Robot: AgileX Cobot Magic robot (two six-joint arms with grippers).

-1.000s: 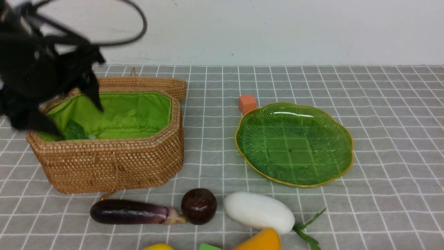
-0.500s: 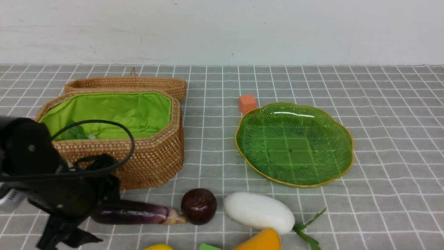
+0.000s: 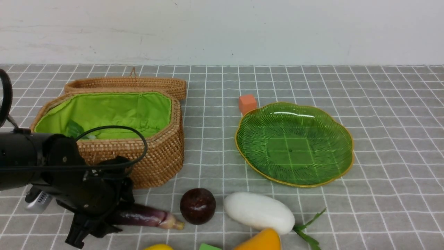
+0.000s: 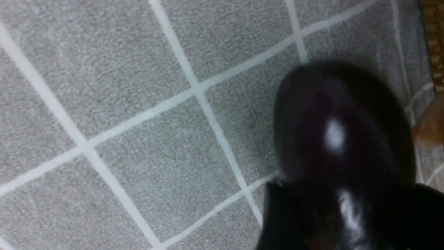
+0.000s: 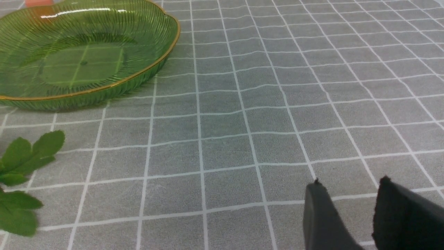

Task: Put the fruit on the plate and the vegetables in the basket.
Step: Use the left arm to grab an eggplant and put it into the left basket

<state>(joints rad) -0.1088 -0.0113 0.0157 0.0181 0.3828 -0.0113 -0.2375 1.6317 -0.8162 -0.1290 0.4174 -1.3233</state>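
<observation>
The dark purple eggplant (image 3: 145,217) lies tilted in front of the wicker basket (image 3: 156,156). My left gripper (image 3: 100,222) covers its fat end, with the jaws hugging both sides of the eggplant (image 4: 343,132) just above the cloth. Beside its stem sits the maroon ball (image 3: 197,205), then the white radish (image 3: 258,211). The mango (image 3: 260,241) and lemon (image 3: 158,247) peek in at the front edge. The green plate (image 3: 295,146) holds nothing. Green leaves (image 3: 74,130) lie inside the basket. My right gripper (image 5: 348,184) hangs open over bare cloth, right of the plate (image 5: 83,59).
An orange cube (image 3: 247,103) stands behind the plate's far left rim. A green block (image 3: 208,247) shows at the front edge between lemon and mango. The basket lid (image 3: 131,83) lies folded back behind the basket. Radish leaves (image 5: 24,156) spread near the plate.
My left arm swung from above the basket down to the eggplant, and its jaws have narrowed onto it. The eggplant turned, its stem moving away from the maroon ball.
</observation>
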